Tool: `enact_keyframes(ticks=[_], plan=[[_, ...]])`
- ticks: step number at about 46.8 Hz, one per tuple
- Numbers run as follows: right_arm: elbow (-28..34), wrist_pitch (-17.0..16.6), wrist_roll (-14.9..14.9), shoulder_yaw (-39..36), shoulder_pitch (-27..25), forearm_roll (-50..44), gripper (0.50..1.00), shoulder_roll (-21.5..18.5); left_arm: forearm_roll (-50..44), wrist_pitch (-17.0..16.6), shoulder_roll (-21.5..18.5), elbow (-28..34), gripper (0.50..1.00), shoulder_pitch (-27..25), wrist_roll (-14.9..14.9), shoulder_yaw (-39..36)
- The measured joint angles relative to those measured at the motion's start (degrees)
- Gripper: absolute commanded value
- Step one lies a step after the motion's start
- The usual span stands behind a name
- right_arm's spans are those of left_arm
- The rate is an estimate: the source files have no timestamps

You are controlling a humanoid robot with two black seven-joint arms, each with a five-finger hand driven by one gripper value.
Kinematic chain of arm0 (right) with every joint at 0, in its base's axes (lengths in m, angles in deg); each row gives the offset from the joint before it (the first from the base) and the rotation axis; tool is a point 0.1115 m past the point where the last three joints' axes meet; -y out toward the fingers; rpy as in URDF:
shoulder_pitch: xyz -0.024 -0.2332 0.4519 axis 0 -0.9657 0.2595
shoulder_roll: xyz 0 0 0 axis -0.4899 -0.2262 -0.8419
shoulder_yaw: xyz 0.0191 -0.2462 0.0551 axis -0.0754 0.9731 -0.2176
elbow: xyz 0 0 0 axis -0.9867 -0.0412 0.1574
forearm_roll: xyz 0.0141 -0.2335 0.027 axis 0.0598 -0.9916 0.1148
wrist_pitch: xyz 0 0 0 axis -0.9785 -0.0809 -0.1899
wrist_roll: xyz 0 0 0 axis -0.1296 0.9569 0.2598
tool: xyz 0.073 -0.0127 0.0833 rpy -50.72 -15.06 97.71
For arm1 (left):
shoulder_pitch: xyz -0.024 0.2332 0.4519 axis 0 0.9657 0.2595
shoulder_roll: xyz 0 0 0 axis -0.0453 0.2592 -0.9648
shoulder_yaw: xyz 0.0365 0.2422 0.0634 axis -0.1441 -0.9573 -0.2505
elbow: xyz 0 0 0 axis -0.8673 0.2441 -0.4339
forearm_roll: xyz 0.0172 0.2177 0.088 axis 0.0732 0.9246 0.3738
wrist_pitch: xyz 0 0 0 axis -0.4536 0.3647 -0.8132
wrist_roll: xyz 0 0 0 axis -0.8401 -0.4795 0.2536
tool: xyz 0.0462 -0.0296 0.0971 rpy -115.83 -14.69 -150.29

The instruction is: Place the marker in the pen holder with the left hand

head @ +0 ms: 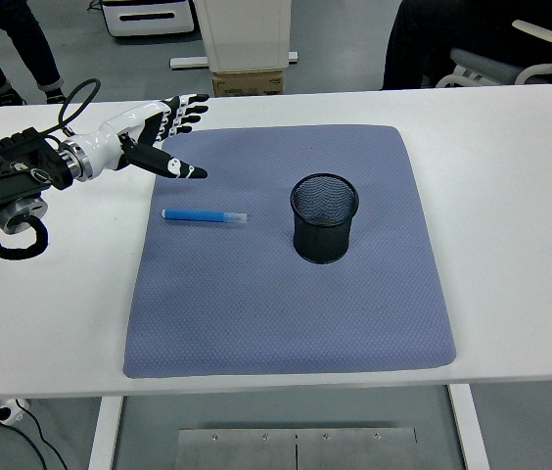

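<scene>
Hovering left hand [163, 132] open, empty, above marker [205, 214] on mat [286, 294]. Risk: your fingertips nudge marker, it rolls away before grip closes.

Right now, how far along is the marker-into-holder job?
Nothing is done yet. The blue marker lies flat on the grey mat, untouched, left of the black mesh pen holder, which stands upright with nothing visible inside. In hand: the left hand is over the mat's far-left corner, fingers spread, beyond the marker and holding nothing. Left: grasp the marker, carry it over, drop it in.
</scene>
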Motion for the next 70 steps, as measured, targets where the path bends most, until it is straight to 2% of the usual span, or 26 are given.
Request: enact_keyframes(ticks=[6, 17, 23, 43, 51, 68, 70], plan=[[0.0, 0.0, 0.0, 0.0, 0.0, 0.0, 1.0, 0.0, 6.3, 0.1, 0.0, 0.0, 1.0, -1.6, -0.1, -0.3], [0.0, 0.0, -0.1, 0.0, 0.0, 0.0, 1.0, 0.0, 26.6, 0.6, 0.1, -0.5, 1.0, -4.5, 0.2, -4.2], [0.0, 0.0, 0.0, 0.0, 0.0, 0.0, 1.0, 0.0, 32.0, 1.1, 1.5, -0.8, 1.0, -5.4, 0.3, -6.8], [0.0, 0.0, 0.0, 0.0, 0.0, 0.0, 1.0, 0.0, 33.6, 1.1, 7.9, -4.7, 1.0, -7.7, 0.6, -12.9], [0.0, 0.0, 0.0, 0.0, 0.0, 0.0, 1.0, 0.0, 35.3, 1.1, 8.9, -4.7, 1.0, -7.9, 1.8, -14.0], [0.0, 0.0, 0.0, 0.0, 0.0, 0.0, 1.0, 0.0, 37.6, 1.2, 9.5, -4.7, 1.0, -7.9, 1.9, -14.3], [0.0, 0.0, 0.0, 0.0, 0.0, 0.0, 1.0, 0.0, 37.6, 1.2, 9.5, -4.7, 0.968, -7.9, 1.9, -14.4]])
